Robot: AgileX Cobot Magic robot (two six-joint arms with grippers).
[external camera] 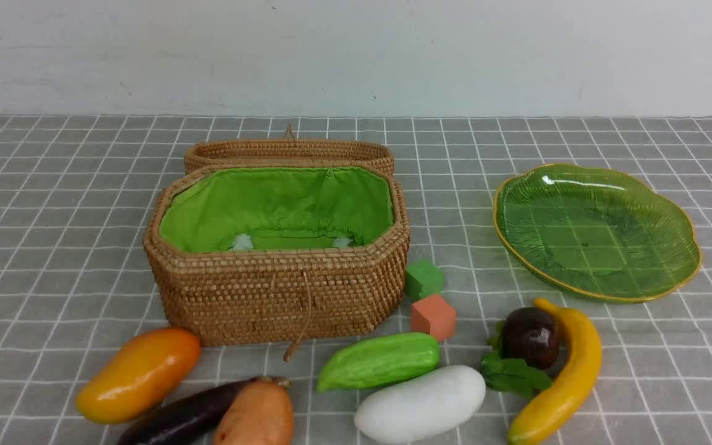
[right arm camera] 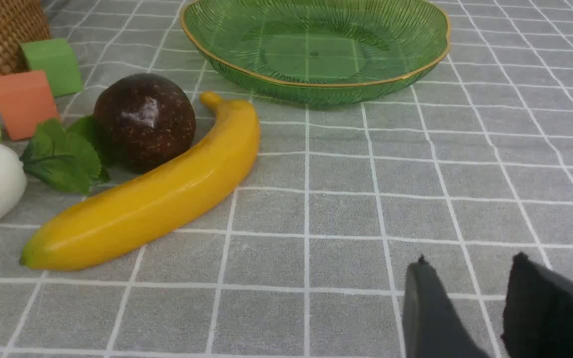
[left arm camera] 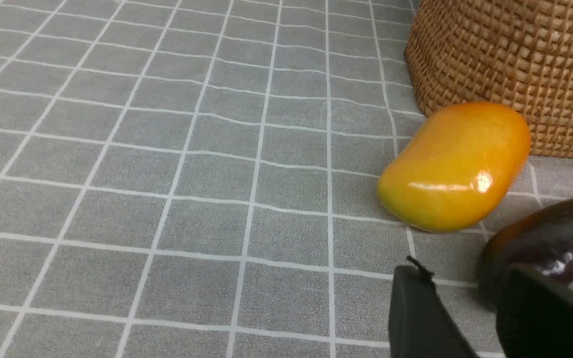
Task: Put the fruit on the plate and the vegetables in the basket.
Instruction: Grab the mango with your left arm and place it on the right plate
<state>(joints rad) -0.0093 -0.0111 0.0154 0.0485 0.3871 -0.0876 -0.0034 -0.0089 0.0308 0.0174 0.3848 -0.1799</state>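
The banana (external camera: 569,377) lies on the worktop (external camera: 53,216) at 7 o'clock from the plate (external camera: 597,228), long axis running roughly 12 to 6, and looks nearer the right hand (right arm camera: 485,318), which stands partly spread and empty.

**Bench surface: items in place**
The bench (external camera: 53,247), under a grey grid-lined cloth, carries the basket (external camera: 282,296) left of centre and the plate (external camera: 597,235) to the right. A green cube (external camera: 423,279) and an orange cube (external camera: 433,317) sit between them. Near row, left to right: mango (external camera: 138,374), eggplant (external camera: 183,415), tuber (external camera: 256,415), green gourd (external camera: 379,361), white gourd (external camera: 421,403), leafy bunch (external camera: 512,374), maroon fruit (external camera: 530,337), banana (external camera: 563,386).
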